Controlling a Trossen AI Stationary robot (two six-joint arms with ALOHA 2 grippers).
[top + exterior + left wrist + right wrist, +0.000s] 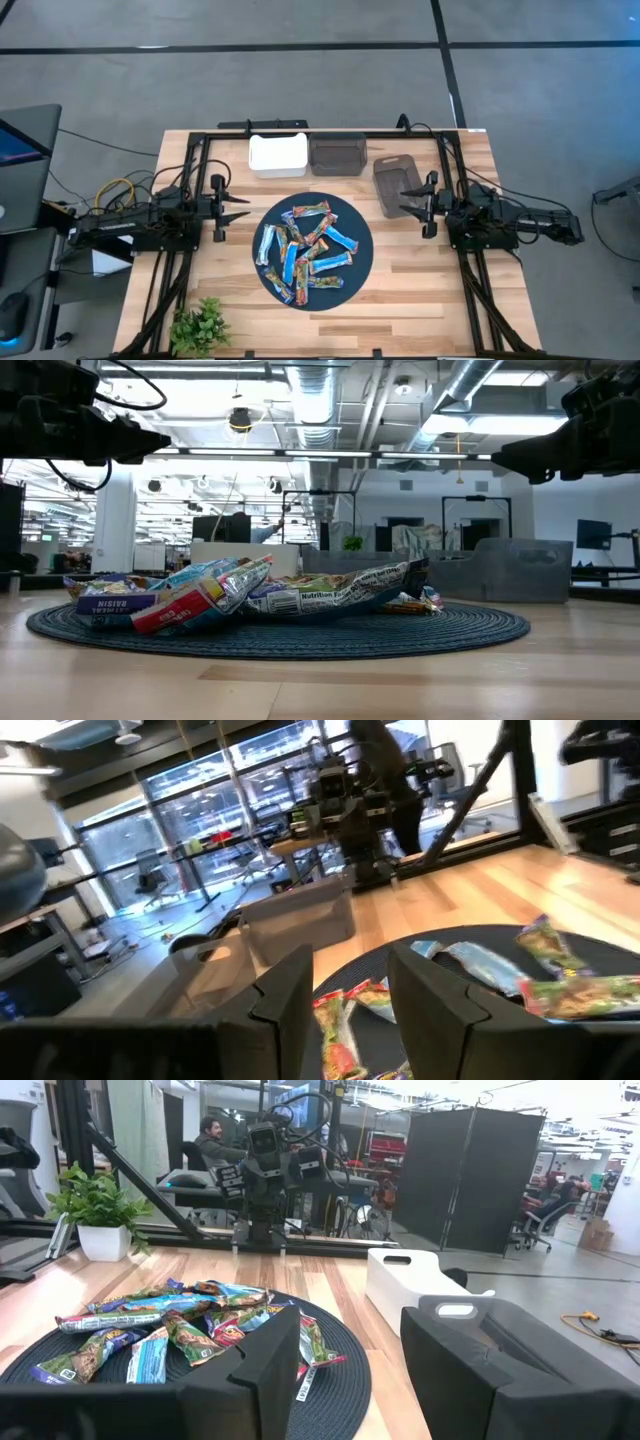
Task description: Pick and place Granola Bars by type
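Observation:
A heap of granola bars (307, 250) in blue, orange-red and brown-green wrappers lies on a dark round woven mat (357, 265) at the table's middle; the low view shows the pile (250, 595) resting on the mat. My left gripper (243, 208) hovers open above the table just left of the mat, fingers pointing toward the bars (350, 1015). My right gripper (405, 200) hovers open right of the mat, over the grey bin, pointing toward the bars (180, 1325). Neither touches anything.
Three bins stand along the far side: a white one (278, 155), a dark grey one (338, 154) and a lighter grey one (394, 182) under the right gripper. A small green plant (200, 325) stands at the near left corner. Black frame rails border the table.

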